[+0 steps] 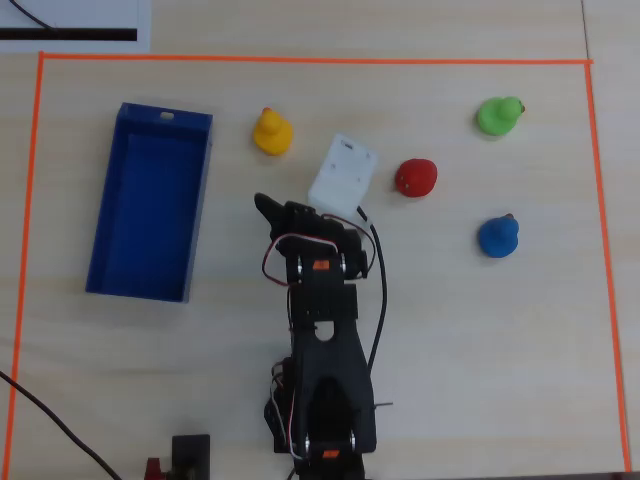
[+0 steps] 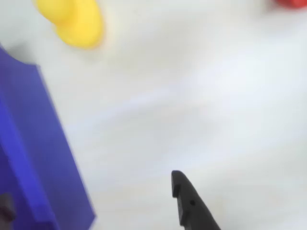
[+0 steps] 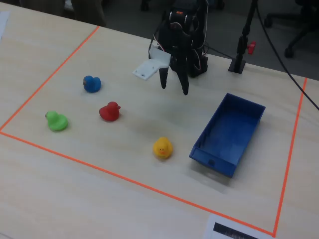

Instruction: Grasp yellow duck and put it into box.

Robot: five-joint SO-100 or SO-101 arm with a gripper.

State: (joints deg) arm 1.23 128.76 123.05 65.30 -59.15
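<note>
The gripper (image 3: 174, 85) is hanging above the table with its two fingers spread apart and nothing between them, well short of the duck (image 3: 162, 148), which is sitting on the bare table just beside the box (image 3: 247, 143), near the short rim that carries the white mark. In the overhead view the duck (image 1: 271, 131) is lying to the right of the box (image 1: 120, 225), with the red duck (image 1: 416, 177) further right and the green duck (image 1: 499, 115) and blue duck (image 1: 498, 236) beyond it. The likely risks: a finger is apt to nudge the rounded toy so that it rolls aside, or to strike the box wall close by, and a release made too early could drop the duck outside the low rim. In the wrist view one dark fingertip (image 2: 184, 191) is showing with a bit of the other at the lower left edge, the duck (image 2: 76, 19) is being cut off by the top edge, and the whole picture is blurring.
</note>
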